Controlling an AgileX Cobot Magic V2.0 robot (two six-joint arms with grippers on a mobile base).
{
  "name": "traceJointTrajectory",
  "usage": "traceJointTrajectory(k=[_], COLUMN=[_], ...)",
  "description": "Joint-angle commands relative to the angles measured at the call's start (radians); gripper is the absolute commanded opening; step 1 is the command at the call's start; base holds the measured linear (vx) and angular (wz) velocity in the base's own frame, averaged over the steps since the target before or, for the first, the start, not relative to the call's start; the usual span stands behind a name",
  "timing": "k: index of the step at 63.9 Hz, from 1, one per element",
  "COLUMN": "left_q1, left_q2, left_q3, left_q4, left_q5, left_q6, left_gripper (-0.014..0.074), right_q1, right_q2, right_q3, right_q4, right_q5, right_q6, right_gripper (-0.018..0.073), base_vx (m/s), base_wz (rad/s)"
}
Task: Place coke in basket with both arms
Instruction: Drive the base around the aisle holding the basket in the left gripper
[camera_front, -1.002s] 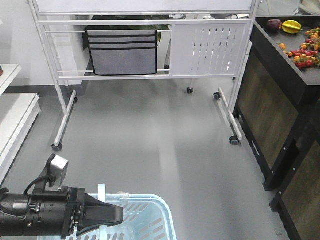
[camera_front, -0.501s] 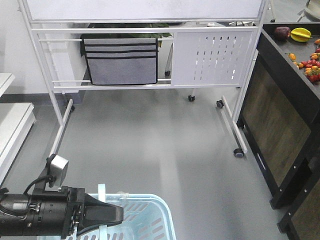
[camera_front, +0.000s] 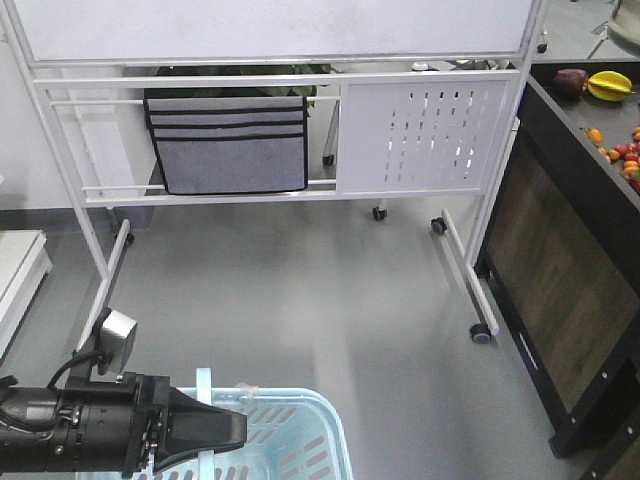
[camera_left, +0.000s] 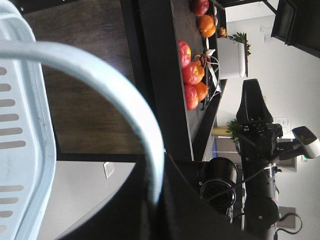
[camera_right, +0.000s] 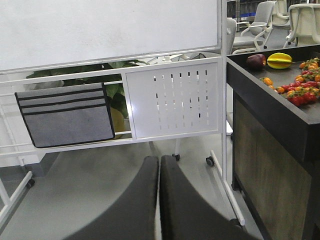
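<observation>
The light blue basket (camera_front: 300, 432) sits at the bottom of the front view, only its far end showing. My left gripper (camera_front: 238, 430) reaches over it from the left, shut on the basket's thin handle (camera_front: 204, 385). In the left wrist view that handle (camera_left: 100, 75) arcs down into the black jaws of the left gripper (camera_left: 156, 200), beside the slotted basket wall (camera_left: 30, 130). My right gripper (camera_right: 159, 165) hangs over the floor, its fingers pressed together with nothing between them. The coke is out of view.
A white wheeled whiteboard stand (camera_front: 300, 190) with a grey fabric pouch (camera_front: 228, 142) stands ahead. A black counter (camera_front: 590, 190) with fruit (camera_right: 280, 60) runs along the right. Grey floor (camera_front: 300, 300) lies between. A white shelf edge (camera_front: 20, 265) is at the left.
The background has shifted: the whiteboard stand sits lower and the black counter farther right in frame. The left arm and basket keep their place in the view.
</observation>
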Motion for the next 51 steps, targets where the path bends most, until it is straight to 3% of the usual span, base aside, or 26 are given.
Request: traceJointTrajectory(k=[1,51], left_q1=[-0.003,-0.003], left_q2=[-0.035,-0.035], left_q3=[-0.013,-0.013], left_q4=[-0.101,-0.101], left_q5=[0.078,0.078], left_q6=[0.006,0.006], left_gripper=[-0.0006,-0.0006], right_q1=[-0.002,-0.002], right_q2=[-0.018,-0.018], right_q3=[0.011,0.011], right_q4=[-0.007,-0.007], right_q5=[-0.075,-0.075], right_q6=[-0.006,-0.006], right_gripper=[-0.0005,-0.0005], base_vx=[0.24,0.25], base_wz=[0.00,0.06])
